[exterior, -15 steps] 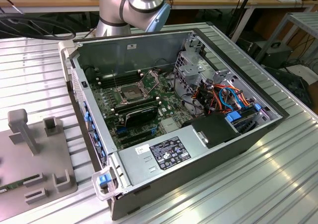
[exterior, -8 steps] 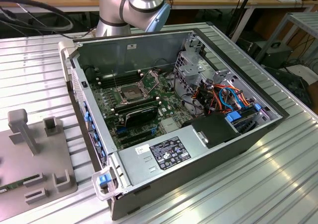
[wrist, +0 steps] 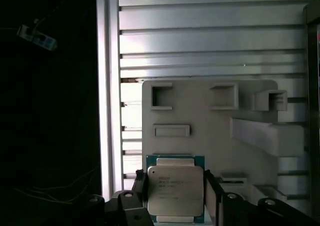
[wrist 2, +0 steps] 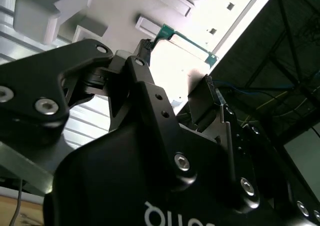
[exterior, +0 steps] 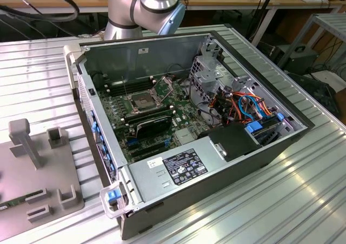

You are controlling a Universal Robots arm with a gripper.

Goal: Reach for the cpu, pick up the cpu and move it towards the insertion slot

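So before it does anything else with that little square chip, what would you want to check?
1. The small flat square grey-topped chip sits centred in the black gripper: ok.
2. The gripper has a firm hold of the chip: ok.
3. The chip is lifted off the pale grey fixture plate: ok.
4. The square silvery-framed socket is uncovered, its dark centre showing: ok.
5. The dark metal computer case is open on top for access: ok.
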